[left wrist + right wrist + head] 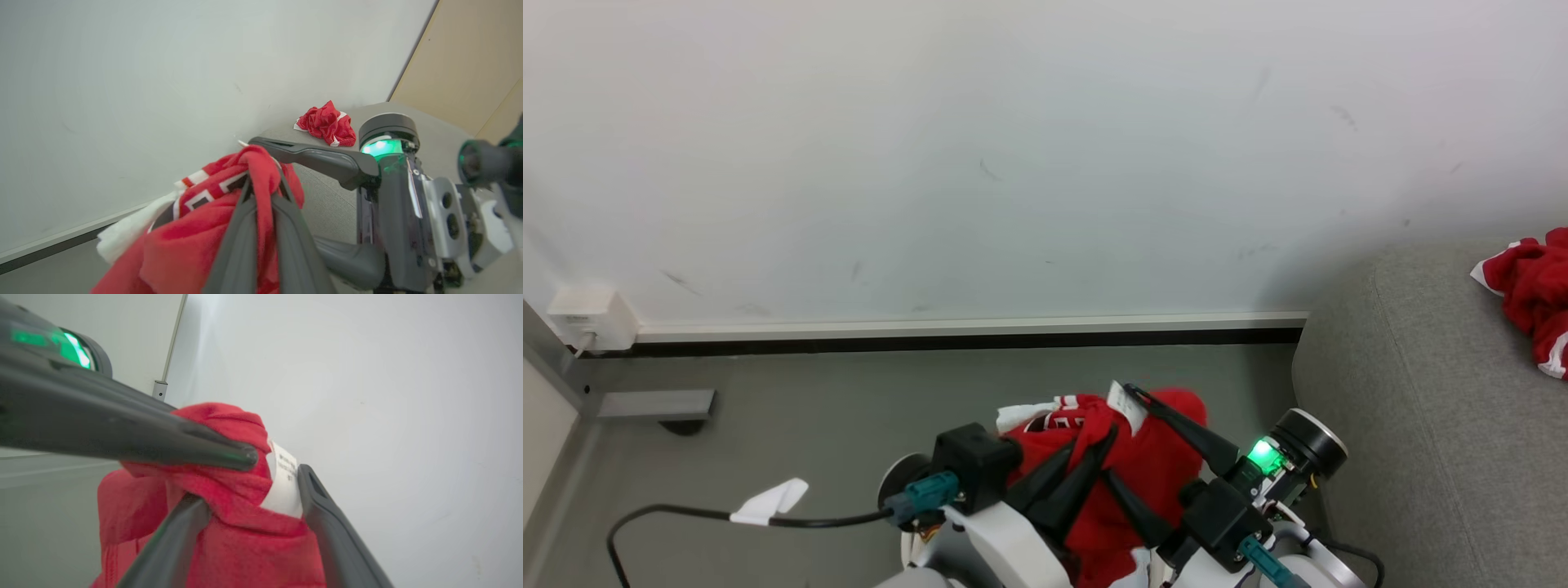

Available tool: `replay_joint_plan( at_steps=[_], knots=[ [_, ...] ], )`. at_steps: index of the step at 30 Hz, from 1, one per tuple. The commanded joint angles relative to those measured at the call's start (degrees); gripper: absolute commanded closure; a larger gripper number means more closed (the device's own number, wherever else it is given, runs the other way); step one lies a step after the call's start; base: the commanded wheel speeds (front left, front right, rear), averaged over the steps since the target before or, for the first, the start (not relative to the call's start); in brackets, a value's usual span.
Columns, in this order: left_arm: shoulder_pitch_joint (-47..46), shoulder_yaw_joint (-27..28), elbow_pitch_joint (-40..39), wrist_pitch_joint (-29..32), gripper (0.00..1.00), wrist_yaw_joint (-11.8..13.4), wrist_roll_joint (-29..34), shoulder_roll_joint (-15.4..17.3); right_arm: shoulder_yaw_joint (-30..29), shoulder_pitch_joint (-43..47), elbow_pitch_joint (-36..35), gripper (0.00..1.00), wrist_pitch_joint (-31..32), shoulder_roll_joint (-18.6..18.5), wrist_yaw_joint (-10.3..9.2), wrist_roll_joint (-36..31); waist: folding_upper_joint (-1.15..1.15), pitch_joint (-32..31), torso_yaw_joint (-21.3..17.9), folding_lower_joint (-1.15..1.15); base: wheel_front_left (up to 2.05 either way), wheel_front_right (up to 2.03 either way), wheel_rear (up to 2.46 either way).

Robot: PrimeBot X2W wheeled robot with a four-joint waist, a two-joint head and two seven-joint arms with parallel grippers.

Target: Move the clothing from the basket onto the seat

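left gripper [264, 181] clamps red clothing [184, 245], right gripper [250, 486] wide around it; right wrist view reveals label [284, 482].

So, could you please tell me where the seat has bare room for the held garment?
The grey seat is bare from its rounded left edge to the crumpled red garment; it is crowded only there, at its right.

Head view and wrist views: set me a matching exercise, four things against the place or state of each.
1 left gripper
2 right gripper
3 crumpled clothing
4 black cable

a lying on the seat
b jaws open, either side of held clothing
c plugged into the left arm
d jaws shut on held clothing

Pairs: 1-d, 2-b, 3-a, 4-c
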Motion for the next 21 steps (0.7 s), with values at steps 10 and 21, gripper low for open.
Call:
replay_joint_plan(
  at_steps=[10,21],
  knots=[
    [0.4,-1.2,-1.2,0.4,1.0,-1.8,-0.3,-0.1,2.4,0.2,2.8,0.0,0.0,0.2,-0.15,3.5,0.0,0.1,0.0,0.0,0.0,0.0,0.0],
    [0.7,-1.0,-0.5,-0.5,0.76,-1.4,-0.1,0.6,3.9,-1.6,7.8,1.0,0.1,0.1,-0.15,9.2,0.0,0.1,0.0,0.0,0.0,0.0,0.0]
  ],
)
